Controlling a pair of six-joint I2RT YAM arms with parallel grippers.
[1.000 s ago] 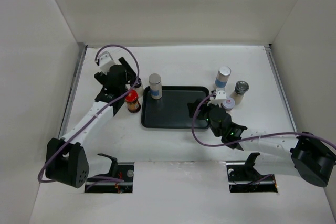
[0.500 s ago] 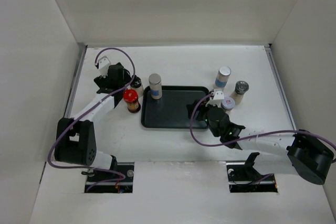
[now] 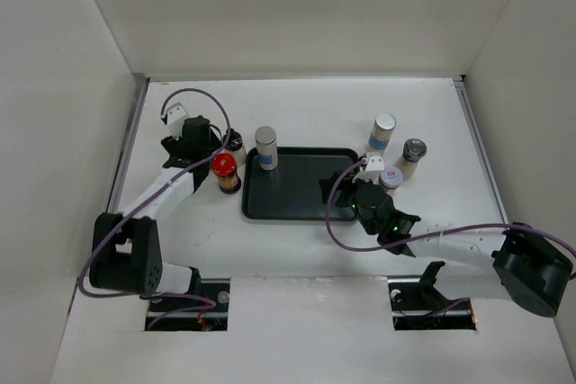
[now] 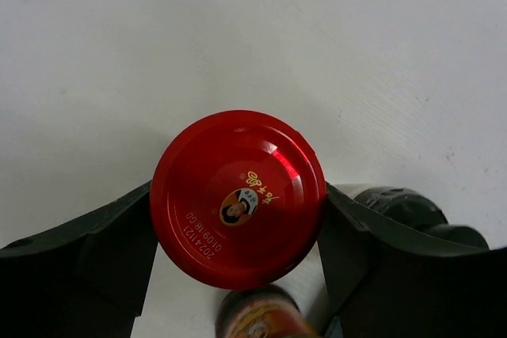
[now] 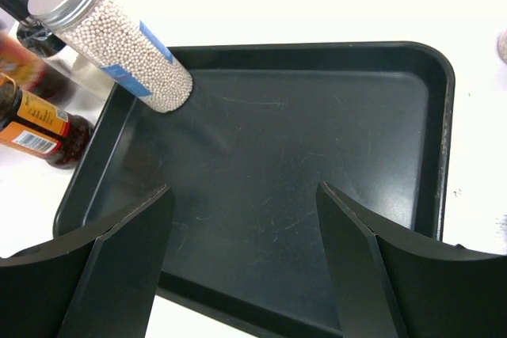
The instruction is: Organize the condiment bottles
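My left gripper (image 3: 219, 161) is shut on a red-capped jar (image 4: 238, 197); its fingers (image 4: 95, 259) touch the cap on both sides. The jar is hidden under the gripper in the top view (image 3: 225, 168). A second brown sauce jar (image 5: 43, 128) stands close beside it. A black-capped jar (image 3: 236, 143) is just behind. A silver-capped jar of white beads (image 5: 111, 45) stands in the tray's far left corner. My right gripper (image 5: 244, 195) is open and empty over the tray's near right part (image 3: 335, 188).
Right of the tray stand a blue-labelled jar (image 3: 382, 132), a grey-topped shaker (image 3: 412, 157) and another shaker (image 3: 389, 177) right by my right wrist. White walls enclose the table on three sides.
My left arm has folded, its elbow drawn in toward the base, while the wrist stayed by the red-capped jar. The right arm has not moved.
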